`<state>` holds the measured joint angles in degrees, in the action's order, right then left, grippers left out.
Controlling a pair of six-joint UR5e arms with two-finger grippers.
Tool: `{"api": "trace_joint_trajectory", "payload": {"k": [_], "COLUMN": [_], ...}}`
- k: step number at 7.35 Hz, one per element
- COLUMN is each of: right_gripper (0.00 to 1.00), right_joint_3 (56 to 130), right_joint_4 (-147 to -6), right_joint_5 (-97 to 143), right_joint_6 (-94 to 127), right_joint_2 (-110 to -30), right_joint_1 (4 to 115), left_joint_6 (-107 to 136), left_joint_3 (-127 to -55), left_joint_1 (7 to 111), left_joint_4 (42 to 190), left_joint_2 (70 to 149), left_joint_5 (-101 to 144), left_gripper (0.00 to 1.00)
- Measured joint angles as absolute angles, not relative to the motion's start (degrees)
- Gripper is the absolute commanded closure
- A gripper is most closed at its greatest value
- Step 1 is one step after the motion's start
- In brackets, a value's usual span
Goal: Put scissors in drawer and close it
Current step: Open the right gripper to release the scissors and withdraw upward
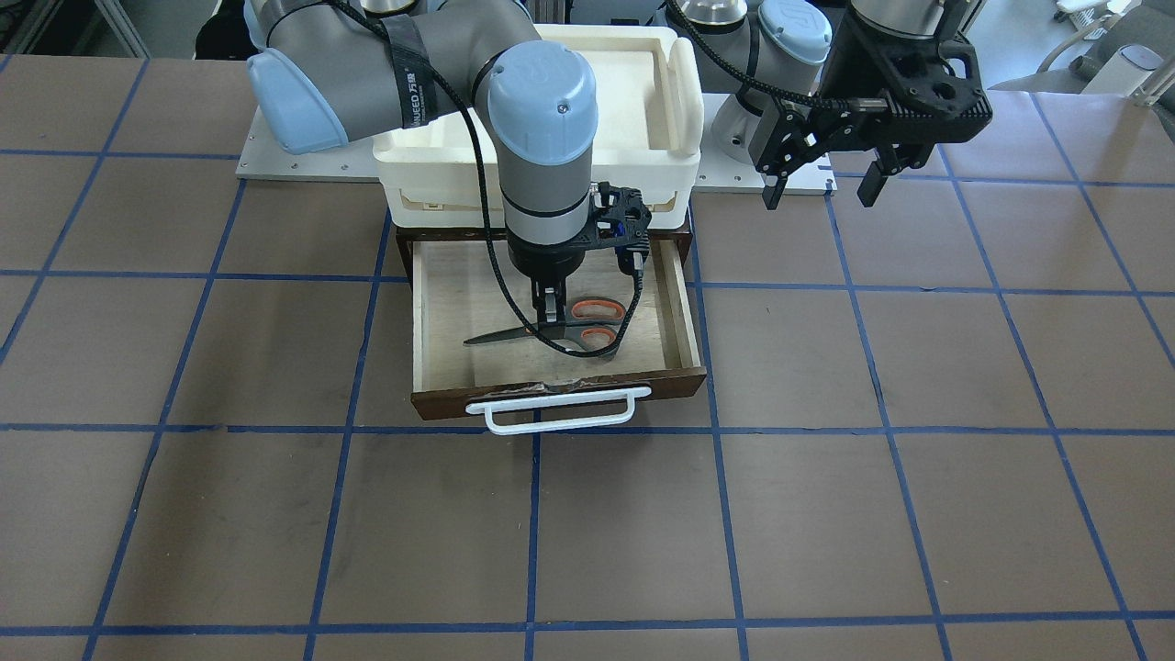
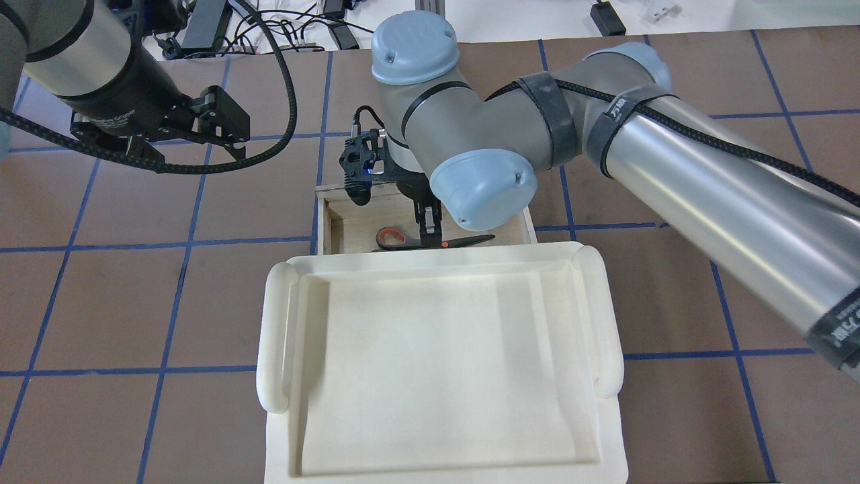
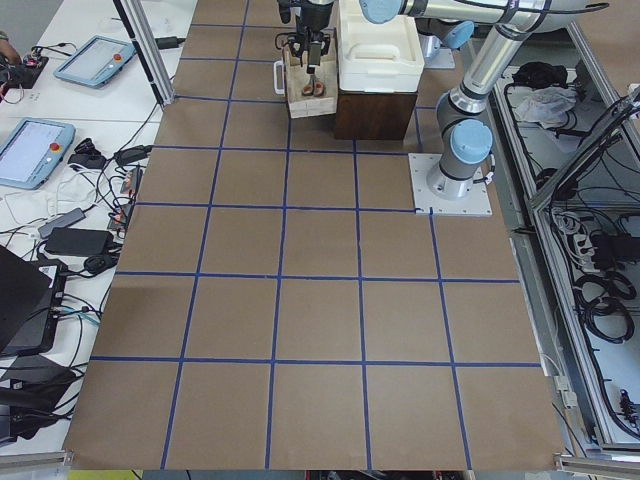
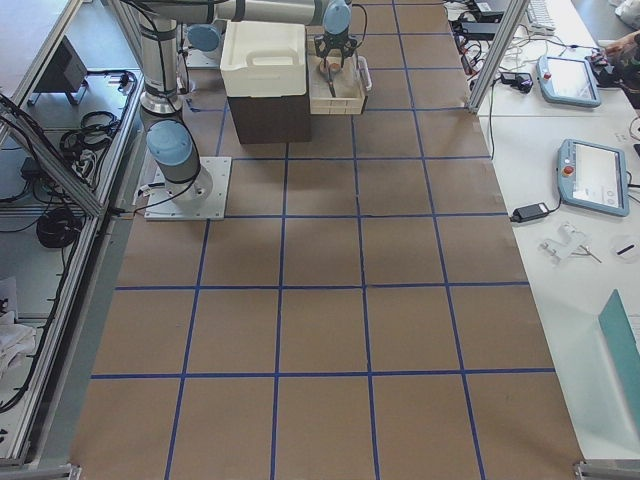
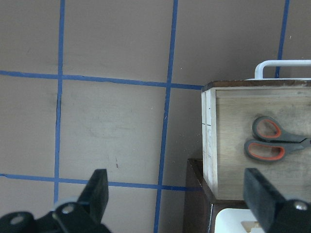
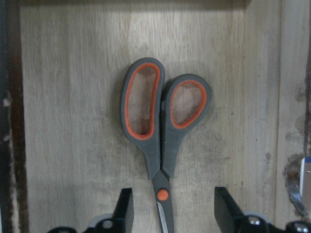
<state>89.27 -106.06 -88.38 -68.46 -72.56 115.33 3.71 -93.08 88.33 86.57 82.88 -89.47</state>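
The scissors [image 1: 598,324], grey handles with orange-red inner loops, lie flat on the pale floor of the open drawer [image 1: 441,321], blades pointing to the robot's right. They also show in the overhead view [image 2: 396,236] and the right wrist view [image 6: 163,131]. My right gripper [image 1: 548,312] is down inside the drawer, open, its fingers [image 6: 124,206] on either side of the scissors' pivot without touching. My left gripper [image 1: 820,191] is open and empty, above the table beside the cabinet; its wrist view shows the scissors [image 5: 267,141] in the drawer [image 5: 228,141].
The drawer's dark front with the white bar handle [image 1: 557,413] is pulled out towards the operators' side. A white plastic bin [image 2: 443,349] sits on top of the cabinet, over the drawer's back. Brown table with blue grid lines lies all round.
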Motion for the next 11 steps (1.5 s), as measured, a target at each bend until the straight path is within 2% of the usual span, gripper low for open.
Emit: {"api": "trace_joint_trajectory", "payload": {"k": [3,6,8,11], "right_gripper": [0.01,0.0,0.0,0.0], "right_joint_3": [88.1,87.8,88.0,88.2], "right_joint_4": [-106.8,-106.7,-106.0,-103.2], "right_joint_5": [-89.1,-89.2,-89.9,-89.9], "right_joint_6": [-61.7,-35.4,-20.4,-9.8], "right_joint_2": [-76.7,-80.8,-82.4,-85.3], "right_joint_1": [109.2,98.9,93.2,86.2], "left_joint_6": [4.2,7.5,9.4,17.3], "left_joint_3": [-93.1,-92.9,-91.9,-91.0], "left_joint_1": [88.5,89.4,93.1,100.3], "left_joint_4": [86.2,83.3,76.2,68.6], "left_joint_2": [83.8,87.1,91.6,99.5], "left_joint_5": [-89.1,-88.9,-89.2,-89.5], "left_gripper": [0.0,0.0,0.0,0.0]}}
